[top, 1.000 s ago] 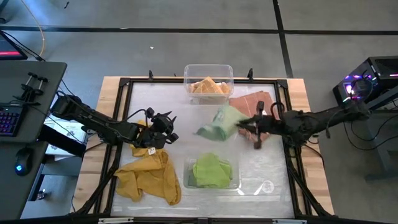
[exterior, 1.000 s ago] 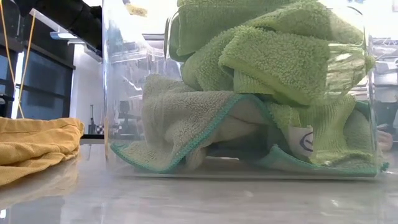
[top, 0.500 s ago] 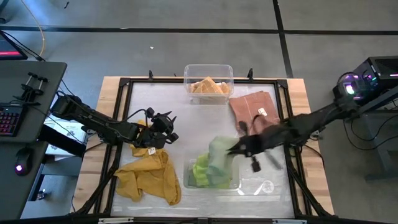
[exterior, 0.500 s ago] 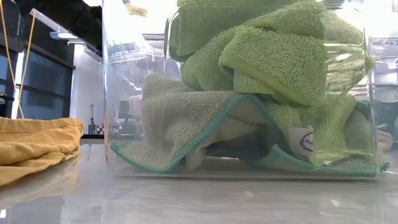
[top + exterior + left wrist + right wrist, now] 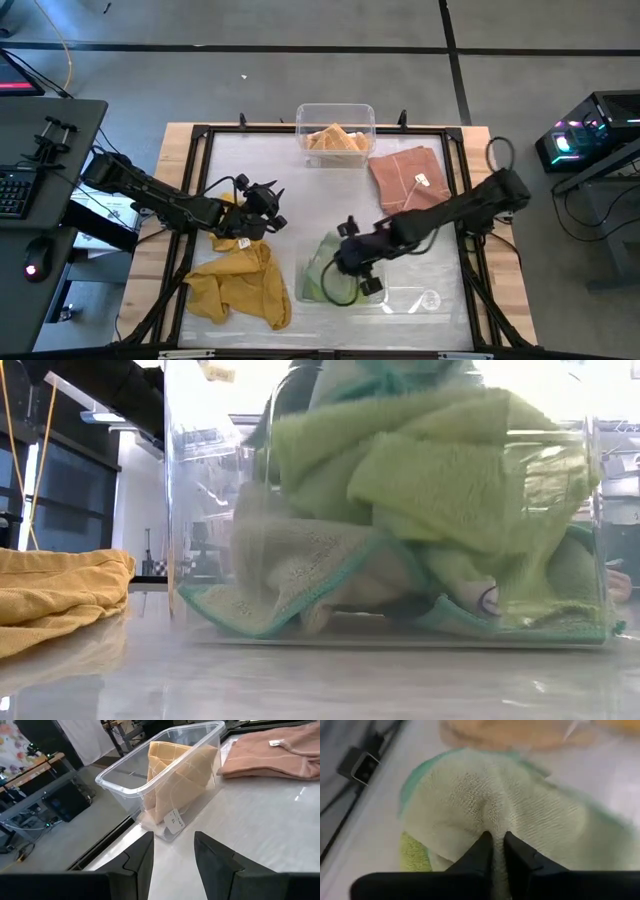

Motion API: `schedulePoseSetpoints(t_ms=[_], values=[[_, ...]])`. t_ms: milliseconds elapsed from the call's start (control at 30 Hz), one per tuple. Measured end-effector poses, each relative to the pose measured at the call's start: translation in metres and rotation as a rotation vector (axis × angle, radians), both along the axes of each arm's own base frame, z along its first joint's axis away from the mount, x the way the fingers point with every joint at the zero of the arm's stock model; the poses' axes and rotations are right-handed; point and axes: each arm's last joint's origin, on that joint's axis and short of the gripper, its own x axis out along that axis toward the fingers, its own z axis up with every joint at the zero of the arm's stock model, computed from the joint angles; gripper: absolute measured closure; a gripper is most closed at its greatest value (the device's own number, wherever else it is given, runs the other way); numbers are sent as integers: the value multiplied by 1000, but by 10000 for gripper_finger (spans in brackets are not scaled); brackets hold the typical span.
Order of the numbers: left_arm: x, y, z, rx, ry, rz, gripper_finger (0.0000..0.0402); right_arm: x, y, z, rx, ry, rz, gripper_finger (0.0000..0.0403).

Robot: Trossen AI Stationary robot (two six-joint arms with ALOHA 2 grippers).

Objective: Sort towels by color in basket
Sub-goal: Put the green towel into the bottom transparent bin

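R fingers [image 5: 494, 851] pinching light green towel [image 5: 520, 815] over the clear bin [image 5: 215, 510] w/ other green towels. L fingers [image 5: 172, 852] spread, empty, above worktop [image 5: 270, 815]; bin of light orange towels [image 5: 175, 775] just ahead.

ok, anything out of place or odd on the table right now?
Mostly tidy. The crumpled mustard yellow towel lies loose on the table, outside any clear plastic bin. The flat peach-salmon towel is also unbinned. The right gripper pinches a light green towel.
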Motion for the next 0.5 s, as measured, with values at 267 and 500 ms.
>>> schedulePoseSetpoints(t_ms=[267, 500], values=[[2, -30, 7, -95, -70, -219, 275, 22, 4, -41, 5, 92, -66, 281], [-3, -67, 23, -23, -132, -437, 275, 23, 19, -44, 0, 48, -146, 268]])
